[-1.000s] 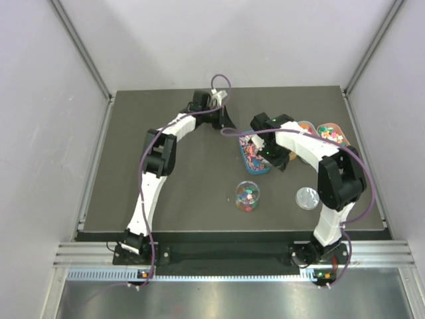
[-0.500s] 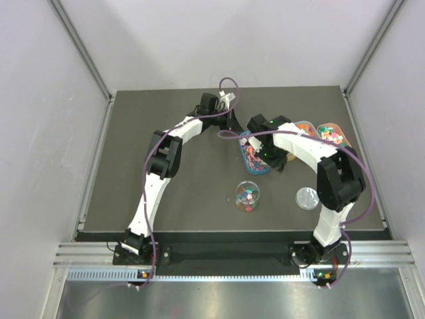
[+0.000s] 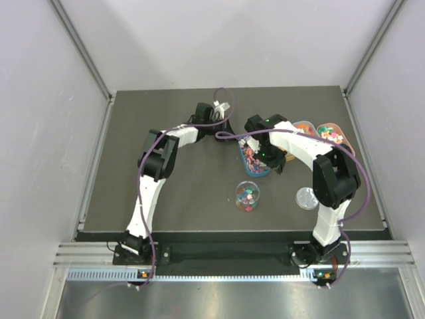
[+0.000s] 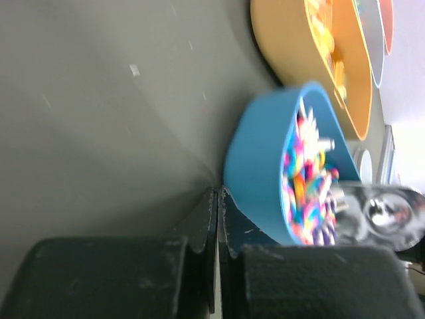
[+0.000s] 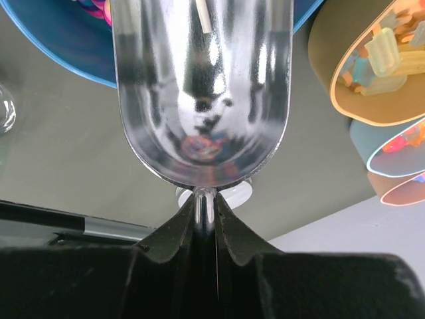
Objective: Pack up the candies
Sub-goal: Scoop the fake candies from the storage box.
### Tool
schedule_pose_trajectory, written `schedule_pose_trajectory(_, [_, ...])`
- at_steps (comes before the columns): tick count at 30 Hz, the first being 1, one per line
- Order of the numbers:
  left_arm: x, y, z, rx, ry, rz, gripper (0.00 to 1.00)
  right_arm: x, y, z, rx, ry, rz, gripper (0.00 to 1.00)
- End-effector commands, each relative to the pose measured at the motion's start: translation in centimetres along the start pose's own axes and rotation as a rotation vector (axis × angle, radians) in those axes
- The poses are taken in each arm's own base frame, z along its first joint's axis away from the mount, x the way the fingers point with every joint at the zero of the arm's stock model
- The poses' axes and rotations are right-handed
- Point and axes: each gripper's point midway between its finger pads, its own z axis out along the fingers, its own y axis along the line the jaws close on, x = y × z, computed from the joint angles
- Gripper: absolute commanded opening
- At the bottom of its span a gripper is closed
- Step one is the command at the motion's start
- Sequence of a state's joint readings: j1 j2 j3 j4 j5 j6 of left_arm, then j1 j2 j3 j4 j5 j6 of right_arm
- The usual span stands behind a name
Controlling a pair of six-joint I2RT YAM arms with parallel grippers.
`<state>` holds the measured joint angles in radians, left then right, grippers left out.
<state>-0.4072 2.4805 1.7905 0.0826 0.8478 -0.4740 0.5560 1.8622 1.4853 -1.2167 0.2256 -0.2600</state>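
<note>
The candies [image 4: 309,179] are tiny multicoloured bits heaped in a blue oval tray [image 4: 259,169], which the top view shows mid-table [image 3: 244,147]. My left gripper [image 4: 218,194] is shut and empty, its tips low on the table against the tray's outer wall. My right gripper [image 5: 206,203] is shut on the handle of a metal scoop [image 5: 202,86]. The scoop's bowl hangs over the blue tray's rim [image 5: 53,40] and looks almost empty. A clear jar [image 3: 248,196] partly filled with candies stands nearer the arms' bases.
An orange tray [image 5: 378,60] of pale gummies and further trays [image 3: 330,133] lie to the right of the blue one. A clear round lid [image 3: 306,197] lies on the table right of the jar. Grey walls close in the dark table.
My left arm has moved slightly toward the arms' bases and down, bringing its shut gripper up against the blue tray. The right arm with the scoop has shifted slightly left over the tray.
</note>
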Motion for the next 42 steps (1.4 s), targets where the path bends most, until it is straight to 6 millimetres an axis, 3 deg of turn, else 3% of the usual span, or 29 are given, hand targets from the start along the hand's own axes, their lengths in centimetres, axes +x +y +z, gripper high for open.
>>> schedule_pose_trajectory(1, [0.2,-6.2,-0.9,0.120,0.032,0.056,0.00,-1.4,0.2,0.3,0.007,-0.068,0.038,0.00])
schedule_pose_trajectory(8, [1.5,-7.8,-1.1,0.133,0.068,0.061,0.00,-1.8,-2.4,0.1,0.056,-0.063,0.051,0.00])
schedule_pose_trajectory(12, [0.9,-8.6,-1.7,0.126,0.067,0.069,0.00,-2.0,-2.8,-0.1,0.060,-0.075,0.051,0.00])
schedule_pose_trajectory(15, [2.3,-9.7,-3.1,0.130,0.121,0.061,0.00,-1.8,-2.6,-0.4,0.067,-0.088,0.047,0.00])
schedule_pose_trajectory(18, [6.0,-10.7,-4.7,0.154,0.183,0.023,0.00,-1.7,-2.5,-0.7,0.069,-0.097,0.044,0.00])
schedule_pose_trajectory(20, [7.5,-11.5,-5.1,0.175,0.216,0.038,0.00,-1.7,-2.6,-0.8,0.071,-0.102,0.044,0.00])
schedule_pose_trajectory(24, [9.5,-12.6,-3.6,0.189,0.261,0.037,0.00,-1.9,-2.7,-0.7,0.076,-0.103,0.048,0.00])
schedule_pose_trajectory(29, [10.7,-12.1,-0.7,0.199,0.310,-0.010,0.00,-2.9,-3.3,-1.4,0.098,-0.122,0.054,0.00])
schedule_pose_trajectory(34, [10.6,-12.5,0.4,0.210,0.295,0.025,0.00,-3.6,-3.3,-2.4,0.115,-0.151,0.041,0.00])
schedule_pose_trajectory(42, [9.0,-13.1,1.7,0.221,0.276,0.029,0.00,-2.0,-2.5,-2.3,0.118,-0.141,0.022,0.00])
